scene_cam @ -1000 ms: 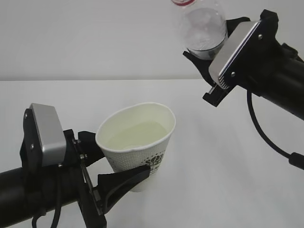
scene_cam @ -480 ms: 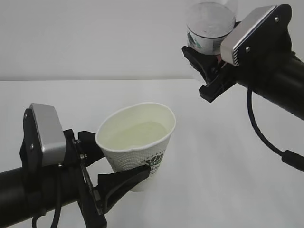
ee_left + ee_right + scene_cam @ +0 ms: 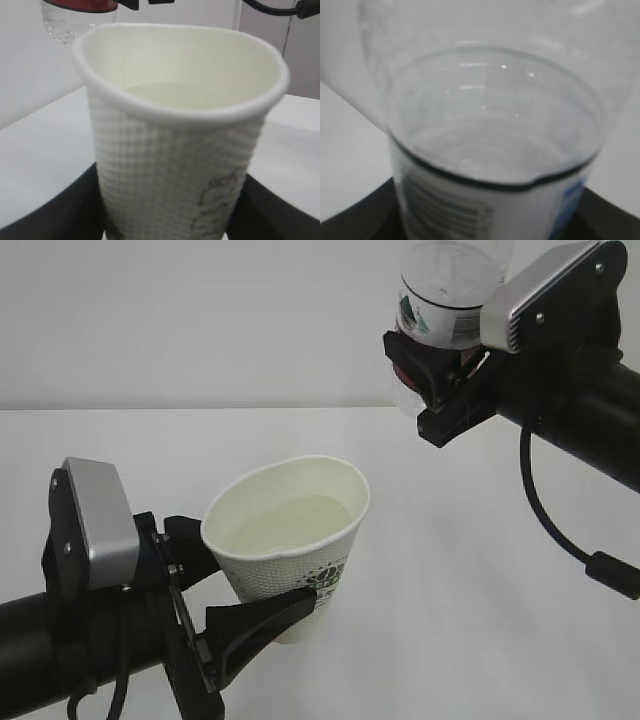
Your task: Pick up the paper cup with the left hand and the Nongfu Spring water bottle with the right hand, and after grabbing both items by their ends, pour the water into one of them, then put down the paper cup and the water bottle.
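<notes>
Pouring looks done: our left hand pinches the filled paper cup, our right hand clamps the raised Nongfu Spring water bottle. Next we lower both gently.

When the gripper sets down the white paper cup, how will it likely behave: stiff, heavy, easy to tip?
The white paper cup probably feels soft: its rim looks squeezed out of round. Liquid inside likely adds weight. Its narrow base may tip or spill.
</notes>
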Robot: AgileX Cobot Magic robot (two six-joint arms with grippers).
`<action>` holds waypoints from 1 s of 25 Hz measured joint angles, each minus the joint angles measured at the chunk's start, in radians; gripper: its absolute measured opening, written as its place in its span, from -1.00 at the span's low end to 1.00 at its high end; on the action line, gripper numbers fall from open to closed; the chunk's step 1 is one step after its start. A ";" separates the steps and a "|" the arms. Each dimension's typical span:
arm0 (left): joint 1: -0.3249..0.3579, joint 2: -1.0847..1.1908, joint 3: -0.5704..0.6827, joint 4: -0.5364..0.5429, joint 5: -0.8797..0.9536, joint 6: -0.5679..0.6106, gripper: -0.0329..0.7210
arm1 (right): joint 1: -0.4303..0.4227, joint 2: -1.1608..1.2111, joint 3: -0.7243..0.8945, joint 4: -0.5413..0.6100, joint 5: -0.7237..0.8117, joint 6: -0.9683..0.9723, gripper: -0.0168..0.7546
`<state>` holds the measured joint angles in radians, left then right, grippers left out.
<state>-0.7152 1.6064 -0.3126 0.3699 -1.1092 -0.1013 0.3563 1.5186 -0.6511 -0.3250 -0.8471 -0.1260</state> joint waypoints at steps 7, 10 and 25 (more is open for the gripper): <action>0.000 0.000 0.000 0.000 0.000 0.000 0.34 | 0.000 0.000 0.000 0.000 0.000 0.073 0.28; 0.000 0.000 0.000 0.000 0.000 0.000 0.34 | 0.000 0.000 0.000 0.000 0.000 0.077 0.28; 0.000 0.000 0.000 -0.058 0.000 0.000 0.34 | 0.000 0.000 0.000 0.006 0.072 0.079 0.28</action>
<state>-0.7152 1.6064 -0.3126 0.3124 -1.1092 -0.1013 0.3563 1.5186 -0.6511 -0.3187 -0.7748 -0.0467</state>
